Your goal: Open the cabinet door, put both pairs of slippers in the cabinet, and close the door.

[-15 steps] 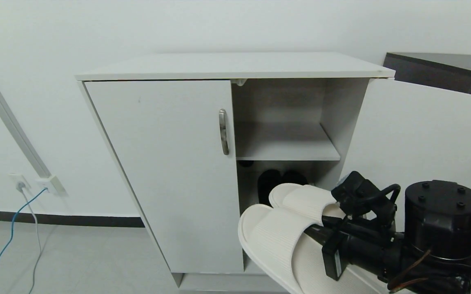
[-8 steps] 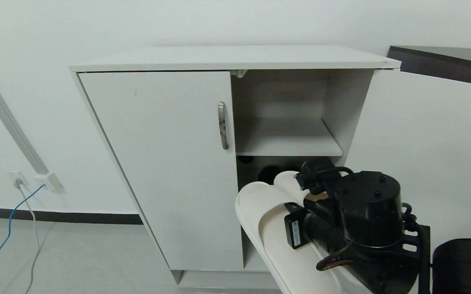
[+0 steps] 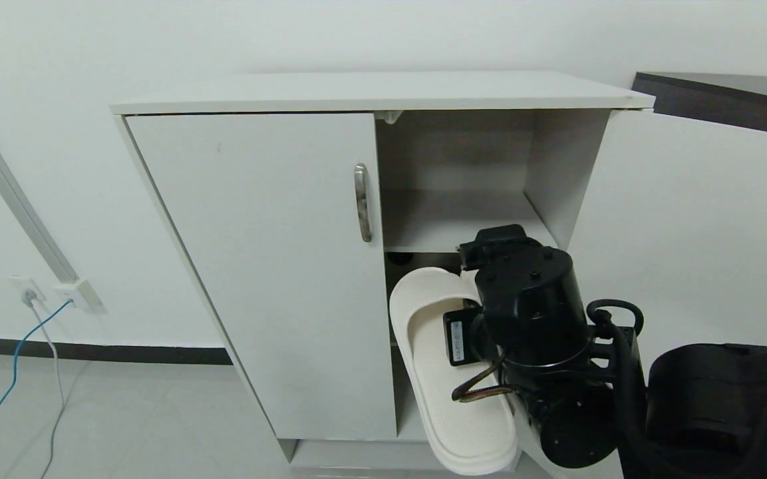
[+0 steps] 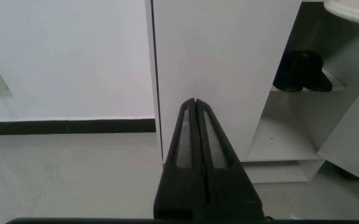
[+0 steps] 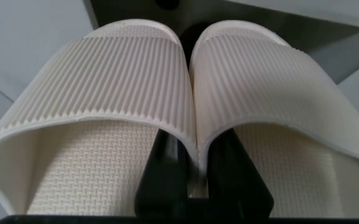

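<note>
White ribbed slippers point(image 5: 135, 81), clamped in my right fingers point(image 5: 164, 171), hang before the white cabinet point(image 3: 370, 90); next, push them in low. Left fingers point(image 4: 188, 140) together.

Plain office-like room was pictured, white cabinet point(image 3: 383, 90) set against bare wall point(image 3: 57, 53), sockets point(image 3: 80, 297) with trailing cables point(image 3: 16, 372), black skirting point(image 3: 90, 351), grey floor point(image 3: 124, 426), dark desk point(image 3: 722, 100) glimpsed behind.
</note>
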Motion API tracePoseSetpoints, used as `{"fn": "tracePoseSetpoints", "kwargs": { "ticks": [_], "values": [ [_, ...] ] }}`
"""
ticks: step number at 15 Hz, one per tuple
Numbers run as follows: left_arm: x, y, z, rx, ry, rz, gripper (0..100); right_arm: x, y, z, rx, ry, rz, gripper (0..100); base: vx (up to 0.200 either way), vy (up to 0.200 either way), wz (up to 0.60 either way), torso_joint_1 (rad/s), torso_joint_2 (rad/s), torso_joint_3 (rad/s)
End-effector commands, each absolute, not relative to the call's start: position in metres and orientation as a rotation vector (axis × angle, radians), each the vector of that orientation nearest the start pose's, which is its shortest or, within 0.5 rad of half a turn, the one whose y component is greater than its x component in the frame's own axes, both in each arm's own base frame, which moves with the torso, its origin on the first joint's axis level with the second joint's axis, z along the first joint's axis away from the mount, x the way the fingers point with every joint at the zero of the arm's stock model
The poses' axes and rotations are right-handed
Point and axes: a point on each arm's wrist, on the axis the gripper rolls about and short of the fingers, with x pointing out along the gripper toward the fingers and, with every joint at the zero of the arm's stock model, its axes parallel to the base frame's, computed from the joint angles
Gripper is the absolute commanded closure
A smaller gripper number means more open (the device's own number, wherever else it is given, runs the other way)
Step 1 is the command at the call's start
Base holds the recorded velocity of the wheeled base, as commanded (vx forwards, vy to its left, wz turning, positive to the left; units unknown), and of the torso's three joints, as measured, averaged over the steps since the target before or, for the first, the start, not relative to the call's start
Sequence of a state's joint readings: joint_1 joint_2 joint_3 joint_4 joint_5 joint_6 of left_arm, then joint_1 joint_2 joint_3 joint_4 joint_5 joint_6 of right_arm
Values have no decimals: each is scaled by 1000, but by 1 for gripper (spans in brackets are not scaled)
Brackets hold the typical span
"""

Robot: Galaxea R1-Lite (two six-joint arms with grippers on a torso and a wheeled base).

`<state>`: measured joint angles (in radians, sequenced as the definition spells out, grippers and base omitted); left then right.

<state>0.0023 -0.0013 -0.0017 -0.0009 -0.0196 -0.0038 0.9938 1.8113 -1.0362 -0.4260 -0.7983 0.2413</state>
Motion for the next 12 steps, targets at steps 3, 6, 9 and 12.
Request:
{"fn": "tracePoseSetpoints", "kwargs": {
  "ticks": [3,6,9,12],
  "values": [
    [-23,-1,76,-5,-3,-17,100,208,278,199,-26,228,130,100,0,0,0,0,0,0],
    [-23,-1,76,-5,-3,-17,100,227,274,203,-14,212,61,100,0,0,0,0,0,0],
    [-23,-1,76,-5,-3,-17,100,235,272,206,-22,205,43,100,0,0,0,0,0,0],
    [-23,-1,76,-5,-3,-17,100,240,271,211,-23,193,42,100,0,0,0,0,0,0]
  ]
}}
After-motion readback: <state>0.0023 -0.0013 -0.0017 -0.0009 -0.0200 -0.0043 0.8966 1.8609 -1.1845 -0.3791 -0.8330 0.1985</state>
